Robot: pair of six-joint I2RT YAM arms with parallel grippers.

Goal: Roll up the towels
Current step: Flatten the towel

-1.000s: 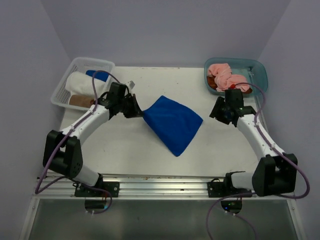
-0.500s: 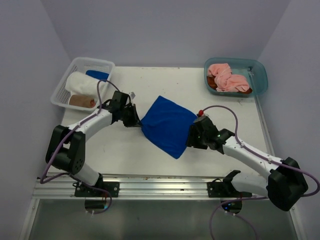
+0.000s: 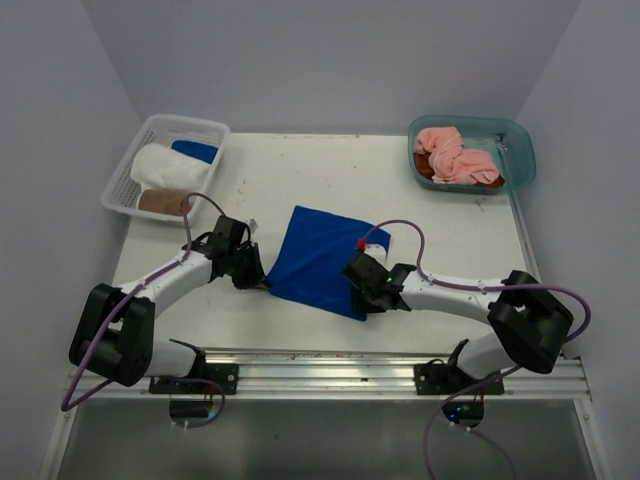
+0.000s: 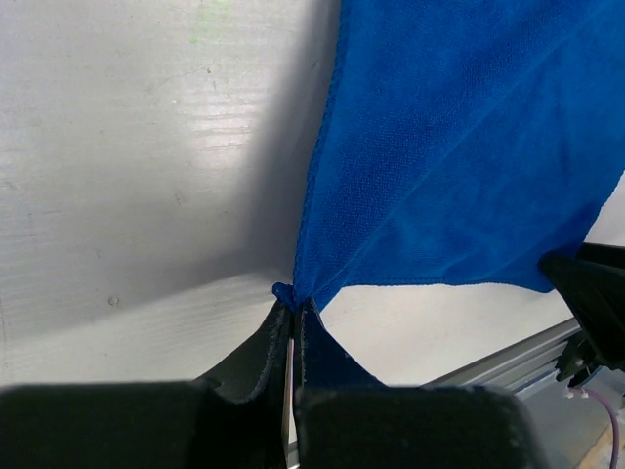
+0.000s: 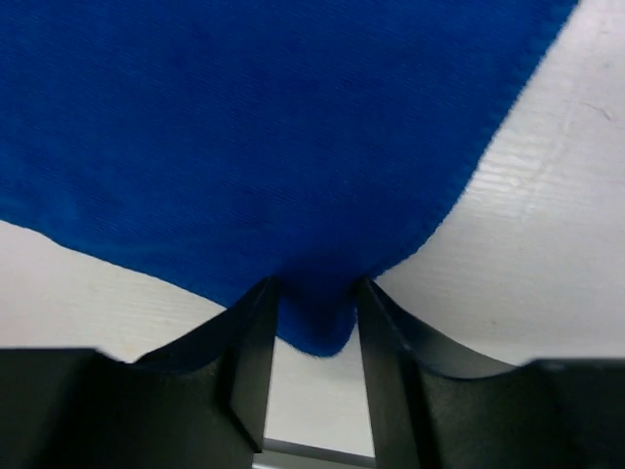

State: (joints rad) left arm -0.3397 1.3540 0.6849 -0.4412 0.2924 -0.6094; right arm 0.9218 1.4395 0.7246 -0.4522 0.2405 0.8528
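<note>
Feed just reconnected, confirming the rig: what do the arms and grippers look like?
The left arm and right arm have white links with black joints. Purple cables loop along each. The left gripper and right gripper have black, tapered fingers. A red dot marks the right wrist.

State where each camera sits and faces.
Top external: above and behind, looking down at the table; left arm and right arm show.
Left wrist: low over the table, facing the blue towel; left gripper pinching its corner.
Right wrist: facing the same towel; right gripper open astride another corner.
All share the towel.
</note>
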